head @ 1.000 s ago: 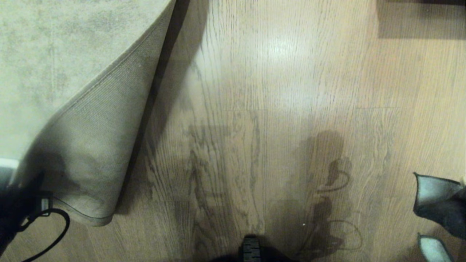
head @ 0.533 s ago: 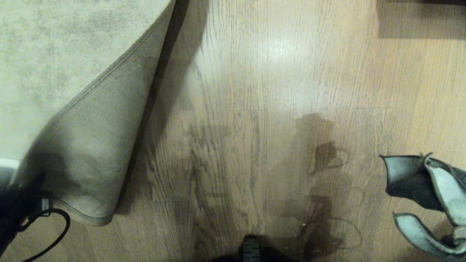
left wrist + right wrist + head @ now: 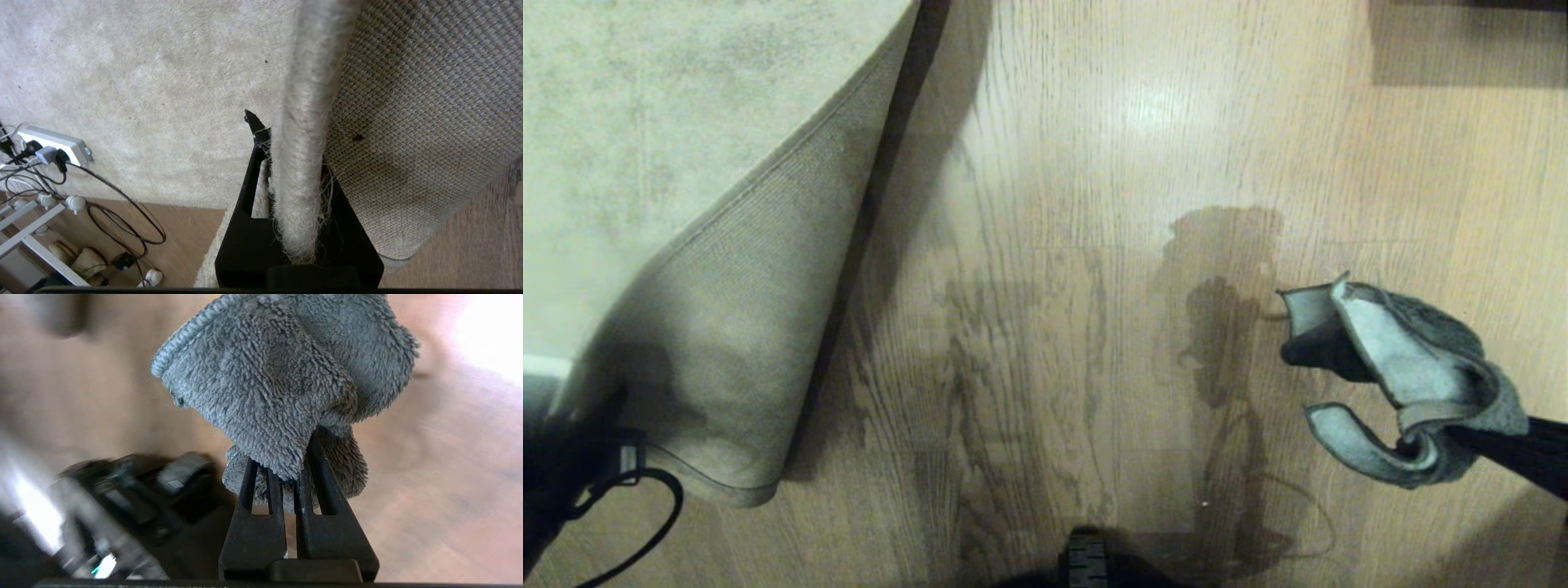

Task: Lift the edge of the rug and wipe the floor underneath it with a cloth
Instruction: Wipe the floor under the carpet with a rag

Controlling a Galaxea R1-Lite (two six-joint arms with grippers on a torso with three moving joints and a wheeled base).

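Note:
The rug edge (image 3: 735,327) is raised and folded back on the left, showing its woven tan backing above the floor (image 3: 1094,204). My left gripper (image 3: 292,143) is shut on the rug edge (image 3: 310,81); the fuzzy border runs between its black fingers. In the head view that gripper is only a dark shape at the lower left corner. The cloth (image 3: 1405,359), dark grey on one face and pale on the other, hangs above the floor at the right. My right gripper (image 3: 284,465) is shut on the cloth (image 3: 286,375), which bunches over its fingertips.
A white power strip (image 3: 53,143) with black cables lies on the rug, near its edge. A black cable (image 3: 645,506) loops by the lifted corner. A dark shape (image 3: 1470,41) sits at the far right. Part of my base (image 3: 1086,563) shows at the near edge.
My right gripper has carried the cloth in from the right edge, leftwards and farther out over the floor. The left gripper and the raised rug edge have stayed still.

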